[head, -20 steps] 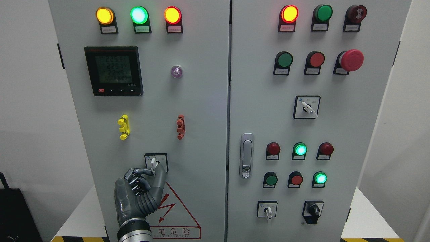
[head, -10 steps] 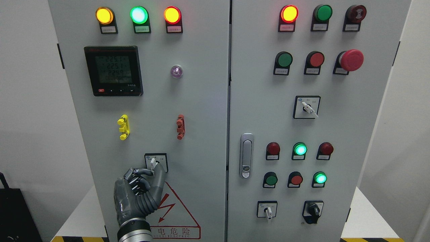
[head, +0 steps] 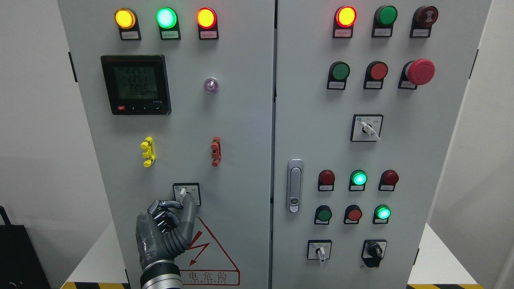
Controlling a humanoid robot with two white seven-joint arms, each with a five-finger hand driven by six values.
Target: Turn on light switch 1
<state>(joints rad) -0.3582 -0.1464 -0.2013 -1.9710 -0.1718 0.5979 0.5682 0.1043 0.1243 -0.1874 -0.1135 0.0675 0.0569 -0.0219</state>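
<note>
The rotary selector switch (head: pixel 183 192) is a white lever on a black-framed square plate low on the left cabinet door (head: pixel 241 132). Its lever points up, leaning slightly left. My left hand (head: pixel 182 203) rises from the bottom edge and pinches the lever's lower end, with the thumb (head: pixel 190 208) on its right and the curled fingers (head: pixel 166 206) on its left. The hand hides the lower part of the plate. My right arm does not show.
Above the switch are a yellow clip (head: pixel 147 151), a red clip (head: pixel 216 151), a digital meter (head: pixel 135 84) and three lit lamps. The right door carries a handle (head: pixel 295 185), push buttons, a red mushroom button (head: pixel 420 72) and three more selector switches.
My left hand has crept slightly left at the switch and the lever leans a touch more to the left. The meter's third reading went from 2249 to 2250.
</note>
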